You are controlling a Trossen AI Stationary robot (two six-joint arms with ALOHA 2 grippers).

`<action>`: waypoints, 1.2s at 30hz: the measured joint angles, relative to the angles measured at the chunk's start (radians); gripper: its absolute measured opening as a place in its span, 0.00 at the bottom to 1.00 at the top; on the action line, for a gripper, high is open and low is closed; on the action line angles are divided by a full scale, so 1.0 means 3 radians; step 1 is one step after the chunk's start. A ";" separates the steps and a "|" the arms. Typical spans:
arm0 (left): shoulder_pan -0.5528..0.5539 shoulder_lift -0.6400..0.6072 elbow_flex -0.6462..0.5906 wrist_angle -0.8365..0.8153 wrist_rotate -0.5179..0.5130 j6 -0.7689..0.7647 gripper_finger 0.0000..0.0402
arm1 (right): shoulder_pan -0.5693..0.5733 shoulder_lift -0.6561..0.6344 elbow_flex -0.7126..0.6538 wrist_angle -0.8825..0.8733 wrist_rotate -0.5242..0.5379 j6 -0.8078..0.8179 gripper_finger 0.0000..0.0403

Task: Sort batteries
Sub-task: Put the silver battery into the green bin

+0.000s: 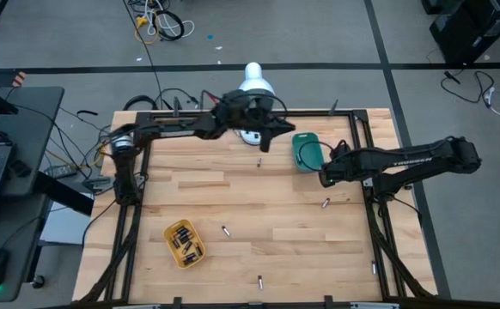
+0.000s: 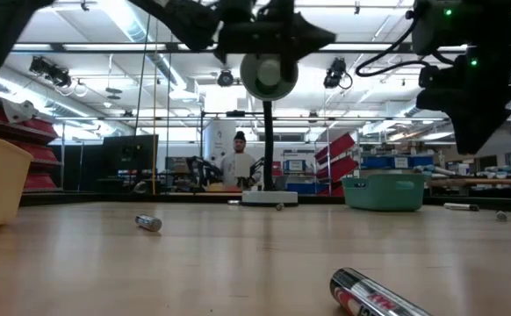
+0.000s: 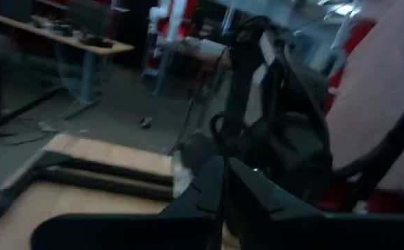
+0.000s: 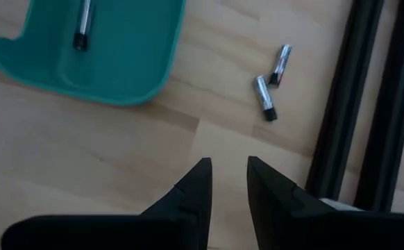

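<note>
High view: both arms reach over the far half of the tabletop (image 1: 233, 197), with batteries scattered across it.

The left gripper (image 1: 271, 137) hangs near the far edge, beside a white lamp (image 1: 254, 81); the left wrist view shows its fingers (image 3: 209, 191) close together with nothing between them. The right gripper (image 4: 226, 173) hovers just beside the teal tray (image 1: 306, 150), fingers a little apart and empty. The right wrist view shows one battery (image 4: 82, 21) lying in that tray and two more (image 4: 266, 98) on the wood near the dark frame rail (image 4: 341, 104). The yellow tray (image 1: 184, 243) near the front left holds several batteries. Loose cells lie at the far middle (image 1: 259, 161), centre (image 1: 225, 231), right (image 1: 326, 203) and front edge (image 1: 260, 281). In the low view a person (image 2: 240, 162) stands in the room behind.
</note>
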 joint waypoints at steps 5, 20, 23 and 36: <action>-0.0003 -0.0439 -0.0368 -0.0311 -0.0183 0.0197 0.06 | -0.0141 -0.0019 0.0000 0.0009 0.0081 0.0022 0.19; -0.0165 -0.1650 -0.1635 -0.0210 -0.1177 0.0125 0.05 | -0.0777 -0.0016 0.0001 -0.0123 0.0054 0.0914 0.19; -0.0176 -0.1668 -0.1747 -0.0091 -0.1201 0.0022 0.05 | -0.0920 -0.0010 0.0001 -0.0151 0.0070 0.1045 0.19; -0.0320 -0.1634 -0.1809 -0.0100 -0.1056 -0.0060 0.05 | -0.1691 0.0055 -0.0553 0.1147 -0.0152 0.0217 0.19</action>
